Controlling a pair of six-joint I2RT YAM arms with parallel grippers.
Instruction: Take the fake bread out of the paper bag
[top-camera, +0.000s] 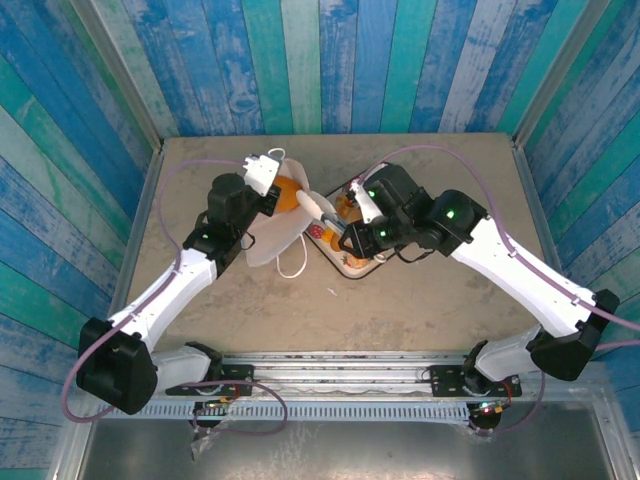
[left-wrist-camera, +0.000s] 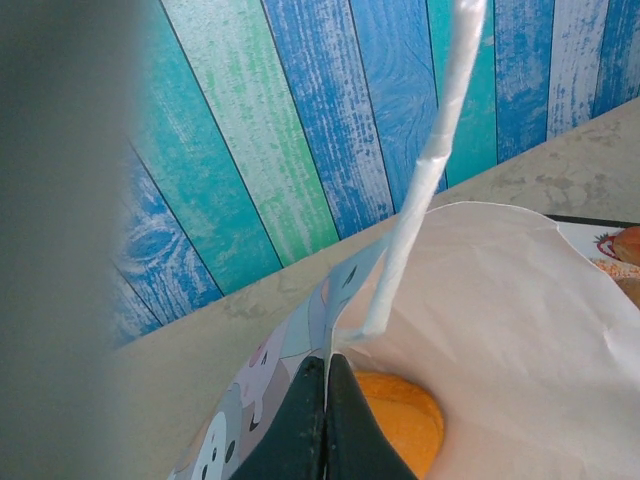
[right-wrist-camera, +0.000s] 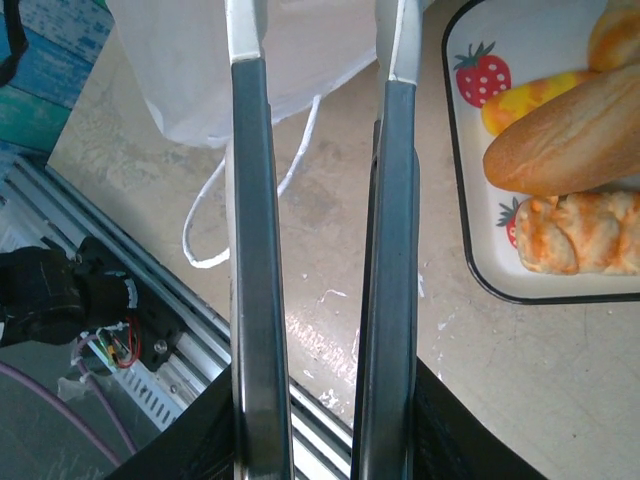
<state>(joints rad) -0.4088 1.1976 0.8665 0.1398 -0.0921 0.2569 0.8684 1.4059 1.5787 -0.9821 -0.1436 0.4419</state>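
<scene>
Paper bag (top-camera: 268, 240): white, at mid-desk (top-camera: 400, 320), just left of the strawberry-print tray (right-wrist-camera: 470, 260).
Left end effector (left-wrist-camera: 326, 390): pressed together on the bag's rim, beside a handle loop (left-wrist-camera: 430, 170).
Fake bread (left-wrist-camera: 405, 415): one orange piece inside the bag; other pieces lie on the tray.
Right end effector (right-wrist-camera: 322, 60): fingers slightly apart, empty, over the tray's left edge.

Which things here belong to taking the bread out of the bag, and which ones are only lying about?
Job: paper bag; orange bread inside it; strawberry tray and the loaves lying in it; left gripper, shut on the bag's edge.
Lying about: metal rail.
</scene>
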